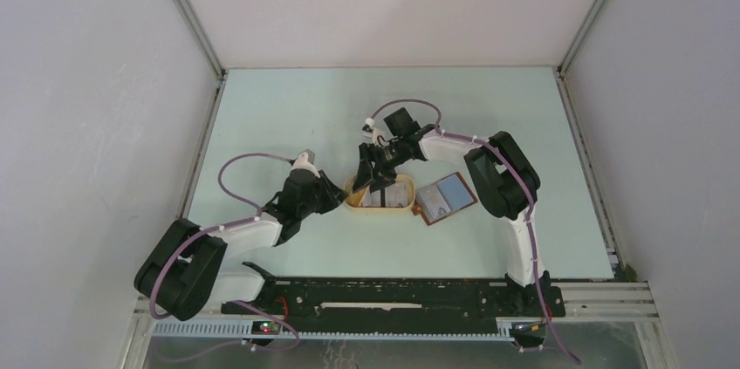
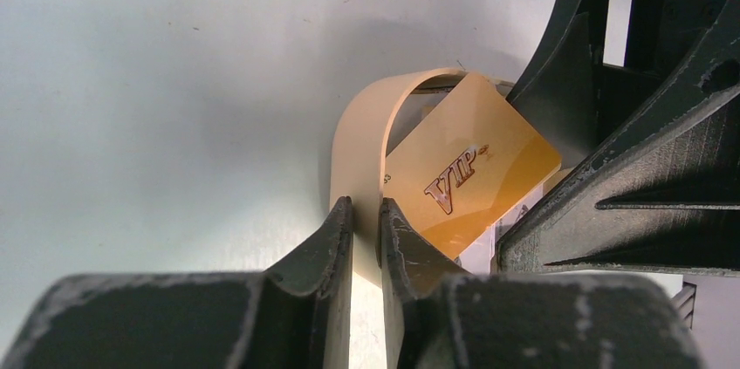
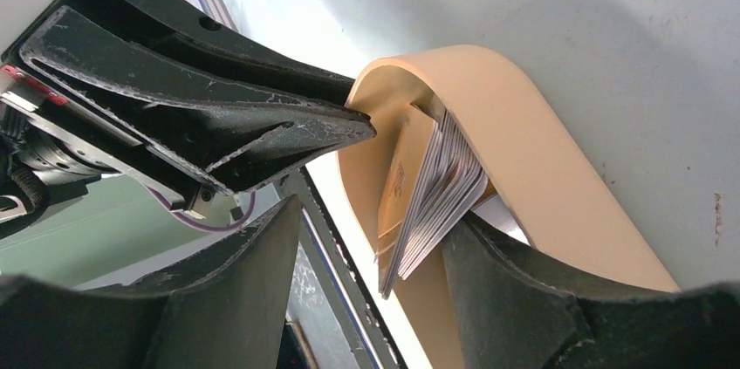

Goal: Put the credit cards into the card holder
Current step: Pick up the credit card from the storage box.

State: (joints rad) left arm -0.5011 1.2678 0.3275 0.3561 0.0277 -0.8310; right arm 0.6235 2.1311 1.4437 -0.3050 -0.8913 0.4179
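The credit cards (image 3: 439,194) stand on edge as a fanned stack inside the oval cream tray (image 3: 524,168). A gold "VIP" card (image 2: 471,168) faces the left wrist view. My right gripper (image 3: 377,216) is open and reaches down into the tray; the stack leans on its right finger (image 3: 515,299), while the left finger (image 3: 244,282) stands apart from the cards. My left gripper (image 2: 366,208) is shut on the tray's rim (image 2: 362,125) at its left end. The card holder (image 1: 445,198) lies open on the table, right of the tray (image 1: 397,209), showing its greyish inside.
Both arms meet over the tray (image 1: 397,209) at mid-table, the left gripper (image 1: 342,190) close beside the right gripper (image 1: 373,184). White walls enclose the pale green table (image 1: 305,116) on three sides. A black rail (image 1: 393,295) runs along the near edge.
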